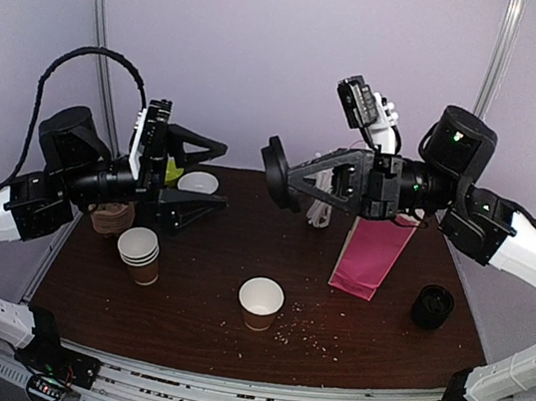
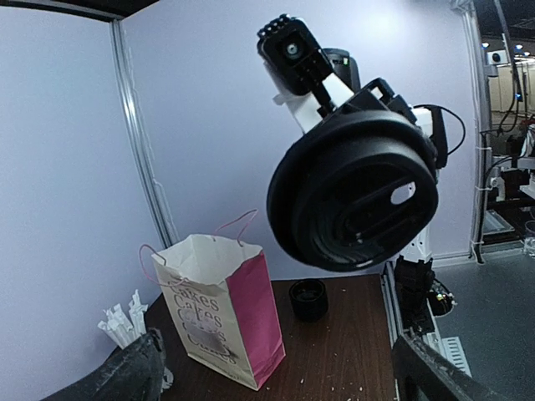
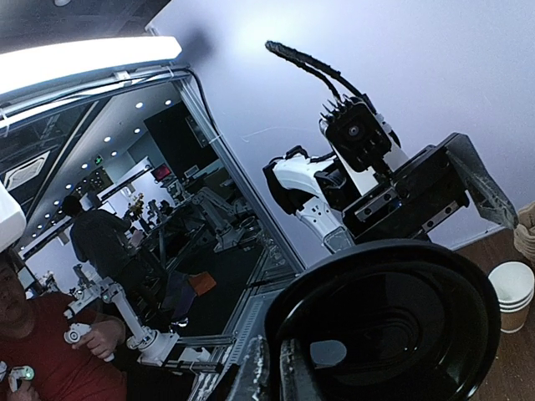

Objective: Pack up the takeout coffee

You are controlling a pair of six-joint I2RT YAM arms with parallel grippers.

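Top view: the right gripper (image 1: 282, 174), clamped on the rim of a black lid (image 1: 274, 169), holds it in mid-air. The left gripper (image 1: 219, 175) gapes wide, empty. The coffee cup (image 1: 261, 302) stands uncapped near the middle of the table's (image 1: 379, 338) front edge

Left wrist view: the lid faces square-on, with the bag (image 2: 221, 322) beyond

Right wrist view: the rim is pinched edgewise. Best to turn the lid flat, centre it over the cup and press evenly

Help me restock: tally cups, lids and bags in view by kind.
Lone open cup: 1
Cup stack: 1
Ribbed brown stack, part hidden: 1
Lid in right tool: 1
Black lid stack: 1
Pink bag: 1
White round thing, unclear: 1
Total: 7
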